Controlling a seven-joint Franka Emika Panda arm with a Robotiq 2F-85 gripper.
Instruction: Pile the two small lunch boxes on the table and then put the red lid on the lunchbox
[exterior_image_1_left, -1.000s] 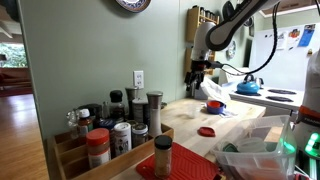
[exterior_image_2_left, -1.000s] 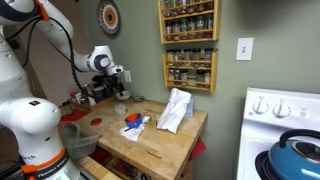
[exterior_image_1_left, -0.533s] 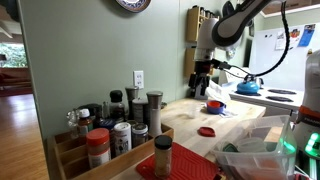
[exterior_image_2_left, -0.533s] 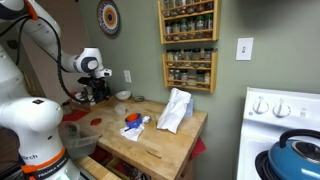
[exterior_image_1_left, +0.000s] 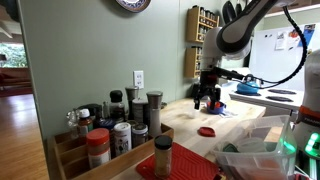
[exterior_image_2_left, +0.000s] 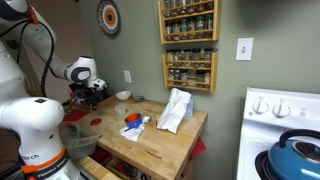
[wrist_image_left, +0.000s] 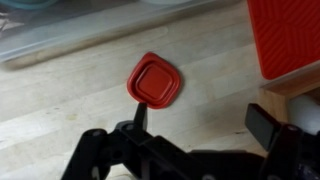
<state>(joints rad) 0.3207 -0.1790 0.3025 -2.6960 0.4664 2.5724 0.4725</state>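
The red lid (wrist_image_left: 155, 82) is a small flat red piece lying on the pale wooden table (wrist_image_left: 70, 100). It also shows in both exterior views (exterior_image_1_left: 207, 131) (exterior_image_2_left: 97, 120). My gripper (wrist_image_left: 200, 120) is open and empty, hovering above the table with the lid just beyond its fingertips, closer to one finger. In the exterior views the gripper (exterior_image_1_left: 208, 95) (exterior_image_2_left: 90, 95) hangs over the lid's side of the table. Small lunch boxes with blue and red parts (exterior_image_2_left: 132, 122) (exterior_image_1_left: 215, 106) sit mid-table, apart from the gripper.
A large red mat (wrist_image_left: 283, 38) (exterior_image_1_left: 190, 165) lies near the lid. A clear container (wrist_image_left: 60, 30) stands beyond it. A white bag (exterior_image_2_left: 175, 110) stands by the lunch boxes. A rack of spice jars (exterior_image_1_left: 110, 135) lines the table's edge, and a spice shelf (exterior_image_2_left: 188, 40) hangs on the wall.
The arm has swung away from the wall side and come down over the table toward the red lid. The gripper stays open and empty.
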